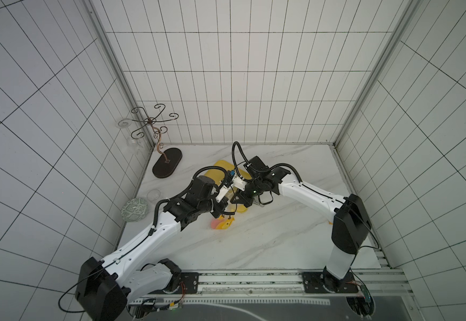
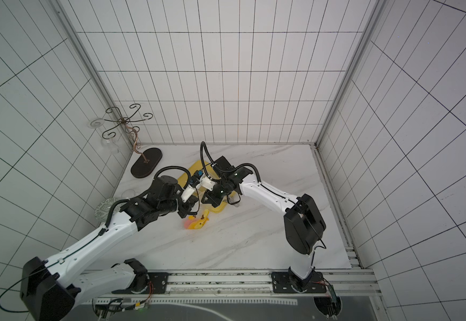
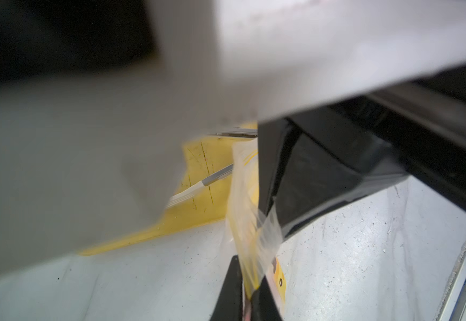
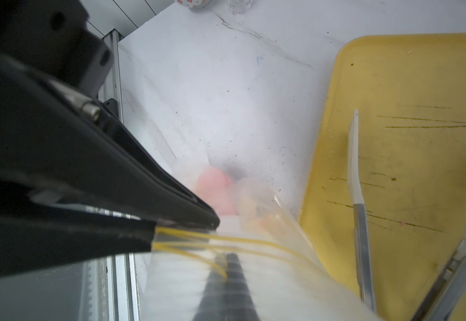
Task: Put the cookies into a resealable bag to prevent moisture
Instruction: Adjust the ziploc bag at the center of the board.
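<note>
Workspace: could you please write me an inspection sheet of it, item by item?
Surface: white marble tabletop, small specks and scratches.
Job's things: resealable bag held between both grippers; pink in its printed cartoon; cookies not made out.
Clutter: yellow tray holding tweezers; wire stand; patterned round object; clear cup.
Grippers: left gripper shut on the bag's edge; right gripper shut on it too, it seems.
Cables: black hoses loop free above the wrists.
Surroundings: tiled walls; metal rail in front.
</note>
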`<state>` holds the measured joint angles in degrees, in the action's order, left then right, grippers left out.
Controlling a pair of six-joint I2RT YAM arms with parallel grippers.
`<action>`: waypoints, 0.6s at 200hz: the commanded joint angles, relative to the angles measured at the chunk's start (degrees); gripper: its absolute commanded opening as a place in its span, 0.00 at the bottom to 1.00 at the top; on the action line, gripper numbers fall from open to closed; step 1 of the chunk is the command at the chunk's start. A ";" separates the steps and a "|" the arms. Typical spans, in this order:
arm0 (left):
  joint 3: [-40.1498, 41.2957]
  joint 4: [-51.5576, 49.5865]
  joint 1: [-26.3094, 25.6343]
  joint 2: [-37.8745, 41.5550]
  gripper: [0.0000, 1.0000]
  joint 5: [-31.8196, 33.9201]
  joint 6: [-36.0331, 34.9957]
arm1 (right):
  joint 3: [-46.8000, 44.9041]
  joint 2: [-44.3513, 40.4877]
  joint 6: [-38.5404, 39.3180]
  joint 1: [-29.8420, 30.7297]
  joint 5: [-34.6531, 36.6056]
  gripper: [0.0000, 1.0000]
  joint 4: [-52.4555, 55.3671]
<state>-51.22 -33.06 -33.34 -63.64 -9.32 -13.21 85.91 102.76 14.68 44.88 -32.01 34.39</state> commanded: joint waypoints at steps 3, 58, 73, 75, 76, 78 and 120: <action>-1.84 -1.82 0.12 0.57 0.00 0.73 -3.40 | 5.06 -1.37 3.19 1.39 -0.51 0.15 0.91; -1.50 -5.19 2.89 2.53 0.00 -11.47 -6.61 | -12.35 -18.44 7.58 1.43 10.64 0.38 -9.52; -1.24 -3.66 3.29 2.90 0.00 -16.09 -6.13 | -24.61 -28.81 9.06 1.51 13.99 0.62 -22.75; -1.31 -3.68 3.46 2.86 0.00 -16.78 -6.13 | -25.83 -30.04 9.45 1.52 14.45 0.67 -24.14; -1.37 -3.68 3.51 2.84 0.00 -17.13 -6.12 | -26.56 -30.63 9.65 1.57 14.75 0.69 -24.78; -1.50 -3.64 3.65 2.82 0.00 -17.73 -6.12 | -27.81 -31.69 9.99 1.71 15.24 0.72 -25.66; -1.13 -4.67 5.13 1.47 0.00 -23.65 -9.65 | -31.22 -34.67 19.74 4.35 14.73 0.82 -27.06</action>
<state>-52.77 -37.54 -28.47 -61.39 -27.05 -19.40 57.54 65.21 27.53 47.99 -17.78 12.08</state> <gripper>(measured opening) 0.047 0.819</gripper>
